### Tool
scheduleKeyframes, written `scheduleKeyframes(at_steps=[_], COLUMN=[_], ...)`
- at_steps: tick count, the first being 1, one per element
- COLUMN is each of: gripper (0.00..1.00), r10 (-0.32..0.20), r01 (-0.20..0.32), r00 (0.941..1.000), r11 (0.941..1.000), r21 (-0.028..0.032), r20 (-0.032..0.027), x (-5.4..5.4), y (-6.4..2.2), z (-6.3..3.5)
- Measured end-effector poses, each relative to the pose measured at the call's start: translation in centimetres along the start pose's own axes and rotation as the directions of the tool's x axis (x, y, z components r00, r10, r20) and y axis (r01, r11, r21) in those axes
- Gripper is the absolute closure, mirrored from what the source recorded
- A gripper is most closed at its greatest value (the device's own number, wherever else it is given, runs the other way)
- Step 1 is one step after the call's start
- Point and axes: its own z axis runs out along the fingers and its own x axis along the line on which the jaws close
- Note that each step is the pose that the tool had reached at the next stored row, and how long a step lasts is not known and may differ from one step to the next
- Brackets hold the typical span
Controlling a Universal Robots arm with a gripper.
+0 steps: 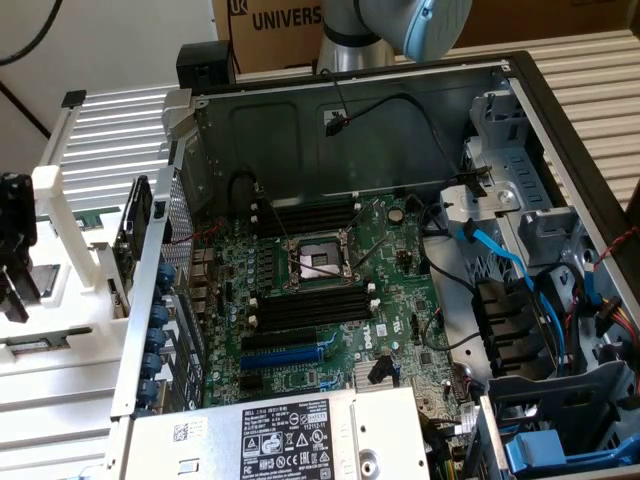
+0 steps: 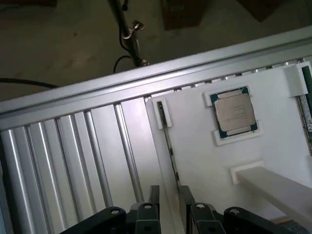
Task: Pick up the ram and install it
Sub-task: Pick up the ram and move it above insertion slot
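Hovering, claw (image 2: 168,204) parted, over the ram (image 2: 169,146) standing in its white holder (image 2: 204,161); nothing lifted, motherboard slots (image 1: 305,305) waiting.

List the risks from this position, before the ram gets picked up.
1. The ram stands edge-on in a white holder. The open gripper is still above it, so a slight offset could land a finger on the board's edge.
2. The processor chip sits bare on the same holder, and a sideways swing might knock it.
3. Inside the case, black cables loop beside the memory slots and could snag the ram going in.
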Motion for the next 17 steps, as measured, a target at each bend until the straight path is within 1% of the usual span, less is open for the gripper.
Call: scheduleKeyframes(at_steps=[4,6,9,11,17], gripper=[0.70,0.70,0.70,0.70,0.70], r10=[-0.045,-0.071,-0.119,-0.125,-0.125], r01=[0.045,0.071,0.119,0.125,0.125], r00=[0.9990,0.9974,0.9929,0.9921,0.9921], r11=[0.9990,0.9974,0.9929,0.9921,0.9921], r21=[0.0006,0.0009,0.0012,-0.0004,-0.0004], r20=[0.0070,0.0081,0.0080,0.0076,0.0076], x=[0.03,0.04,0.03,0.03,0.03], y=[0.09,0.11,0.11,0.11,0.10], z=[0.39,0.63,0.92,0.92,0.92])
